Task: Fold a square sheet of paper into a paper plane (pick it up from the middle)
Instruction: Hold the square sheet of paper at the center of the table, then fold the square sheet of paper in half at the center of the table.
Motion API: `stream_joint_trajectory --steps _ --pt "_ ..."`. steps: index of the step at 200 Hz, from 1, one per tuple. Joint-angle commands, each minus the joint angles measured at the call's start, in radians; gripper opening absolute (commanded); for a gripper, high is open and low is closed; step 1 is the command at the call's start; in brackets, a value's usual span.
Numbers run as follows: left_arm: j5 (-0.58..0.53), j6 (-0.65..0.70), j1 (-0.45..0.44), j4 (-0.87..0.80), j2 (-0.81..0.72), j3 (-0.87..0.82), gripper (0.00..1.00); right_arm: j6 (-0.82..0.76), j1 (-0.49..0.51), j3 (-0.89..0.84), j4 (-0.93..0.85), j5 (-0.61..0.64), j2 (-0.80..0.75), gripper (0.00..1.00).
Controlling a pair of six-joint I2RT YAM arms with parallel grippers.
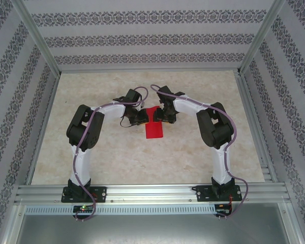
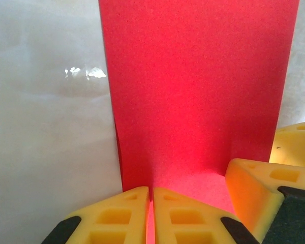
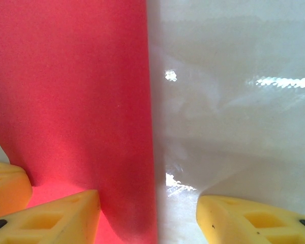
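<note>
Logging beige marbled desk (image 1: 107, 162), glossy, glare spots in both wrist views. Boxed in on three sides by patterned wallpaper walls (image 1: 142, 40), with aluminium rails (image 1: 152, 192) along near edge and up the corners.

Sitting mid-desk between the two arms: red paper (image 1: 153, 128), flat, read from above as a narrow rectangle with long sides pointing away from the bases.

Top view: left gripper (image 1: 141, 119) down at the paper's far-left part, right gripper (image 1: 163, 117) down at its far-right part, nearly meeting over it. Cannot tell jaw state from up there; too small.

Left wrist view: jaws nearly together, sliver of red showing between yellow fingers (image 2: 129, 218), not yet clamped on the paper. Near margin curled up off the desk toward the fingers, paler red there. Rest of paper flat, both long edges straight and sharp. Also caught at lower right: two more yellow fingers, belonging to the other gripper, at the paper's right edge.

Right wrist view: jaws wide apart. One of the fingers (image 3: 51, 216) over red, the other over bare desk, straight right edge of paper running up between them. Cannot tell whether touching the paper. Yellow finger of the left gripper poking in at lower left.

Room: paper well apart from walls and rails. Bare desk open left, right, near and far of it, crowded only by the two wrists at the far end.
</note>
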Motion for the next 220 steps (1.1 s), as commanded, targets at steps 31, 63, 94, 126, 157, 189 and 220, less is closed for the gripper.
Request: stream_joint_trajectory --steps 31,63,94,126,157,189,220 --pt "-0.057 0.038 -0.011 -0.108 0.056 0.026 0.13 0.014 -0.019 -0.074 -0.014 0.022 0.04 0.58" --pt "-0.08 0.046 -0.011 -0.136 0.063 0.032 0.12 0.009 -0.053 -0.103 0.013 -0.019 -0.13 0.6" --pt "-0.09 0.039 -0.013 -0.146 0.067 0.028 0.12 -0.019 -0.079 -0.146 0.057 -0.052 -0.243 0.57" --pt "-0.091 0.026 -0.014 -0.143 0.068 0.025 0.11 -0.035 -0.03 -0.129 0.125 -0.155 -0.232 0.45" --pt "-0.103 0.03 -0.013 -0.16 0.068 0.026 0.1 0.008 -0.009 -0.087 0.177 -0.202 -0.176 0.25" --pt "-0.107 0.033 -0.014 -0.162 0.071 0.026 0.09 0.014 0.001 -0.034 0.179 -0.236 -0.093 0.15" --pt "-0.112 0.032 -0.015 -0.174 0.077 0.028 0.08 0.009 0.004 0.004 0.173 -0.256 -0.041 0.13"
